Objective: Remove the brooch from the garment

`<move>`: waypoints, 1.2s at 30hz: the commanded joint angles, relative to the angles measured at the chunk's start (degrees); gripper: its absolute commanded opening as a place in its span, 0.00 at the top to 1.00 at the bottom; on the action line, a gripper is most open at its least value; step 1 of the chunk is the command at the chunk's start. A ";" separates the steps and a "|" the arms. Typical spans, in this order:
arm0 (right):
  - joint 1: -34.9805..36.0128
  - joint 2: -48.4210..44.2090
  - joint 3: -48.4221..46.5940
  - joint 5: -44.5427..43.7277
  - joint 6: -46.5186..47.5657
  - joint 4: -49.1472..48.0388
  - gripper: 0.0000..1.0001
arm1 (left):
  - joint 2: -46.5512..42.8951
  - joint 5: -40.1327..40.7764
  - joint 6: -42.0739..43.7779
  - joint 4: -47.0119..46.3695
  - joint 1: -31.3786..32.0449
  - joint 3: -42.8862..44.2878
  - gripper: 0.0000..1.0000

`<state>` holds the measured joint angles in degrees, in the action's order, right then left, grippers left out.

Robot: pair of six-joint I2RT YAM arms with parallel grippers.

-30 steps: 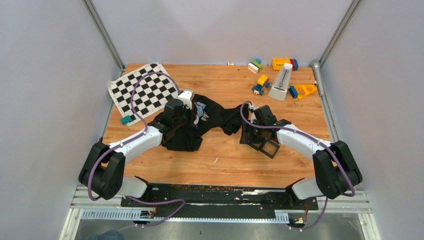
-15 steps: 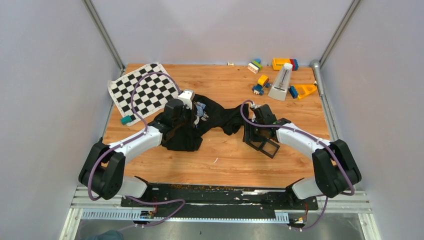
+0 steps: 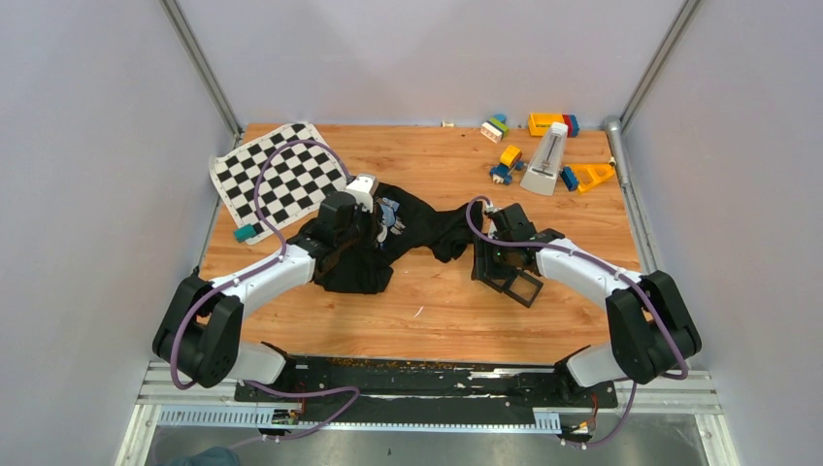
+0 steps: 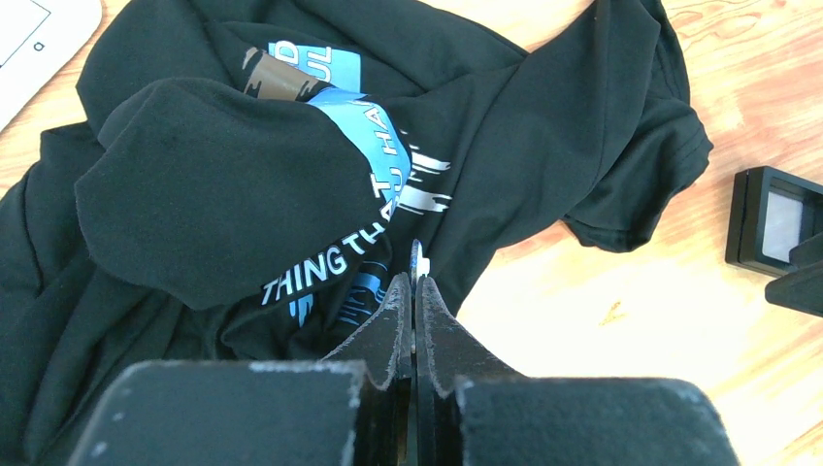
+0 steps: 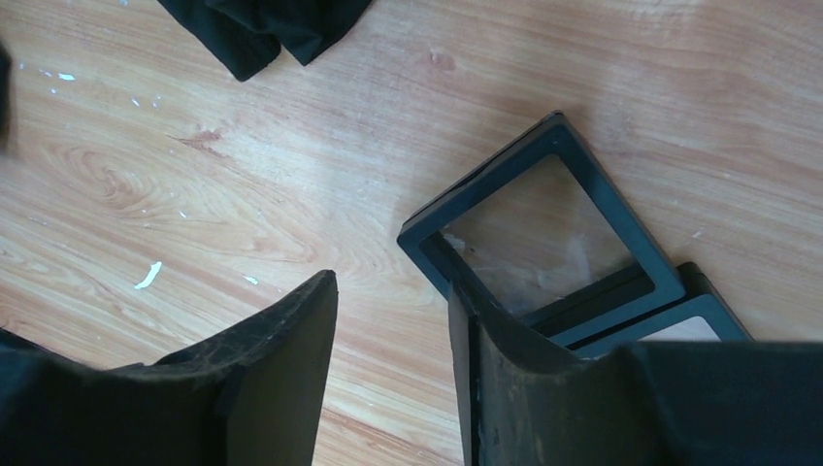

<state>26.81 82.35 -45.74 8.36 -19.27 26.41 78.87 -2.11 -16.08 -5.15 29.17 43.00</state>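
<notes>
Since our left tool [image 4: 415, 287] is clamped on the white brooch [image 4: 416, 256] against the garment [image 4: 543, 126], we should pull away gently, while our right tool [image 5: 390, 286] hangs apart, empty.

- The left arm [image 3: 264, 276] reaches forward, its left gripper [image 4: 415, 283] pinched tight (fingers touching).
- The right arm [image 3: 582, 273] bends inward, its right gripper [image 5: 390, 287] pointing down, seemingly part open.

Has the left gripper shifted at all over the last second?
No. In the top view the left gripper sits just as far from the chequered mat as before.
</notes>
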 commanded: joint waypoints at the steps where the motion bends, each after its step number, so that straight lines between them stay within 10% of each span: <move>1: 0.15 -0.01 -2.36 -3.96 0.16 0.94 0.51 | -0.03 -0.35 1.62 -1.38 0.01 0.68 1.00; 18: 2.00 2.13 -1.49 -3.41 -0.74 0.31 0.58 | 0.18 -0.73 1.67 -1.30 0.01 0.82 1.00; 26: 2.46 1.11 -2.05 -2.96 -1.02 0.38 0.86 | 0.33 -0.82 1.76 -1.04 -0.03 1.03 1.00; 36: 2.92 1.41 -1.98 -2.71 -0.43 0.65 0.76 | -0.30 -0.29 2.16 -0.58 0.01 1.03 1.00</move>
<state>29.15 84.44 -46.13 5.32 -19.84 27.22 79.29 -2.68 -15.84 -4.95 29.17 43.00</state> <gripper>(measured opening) 0.230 0.006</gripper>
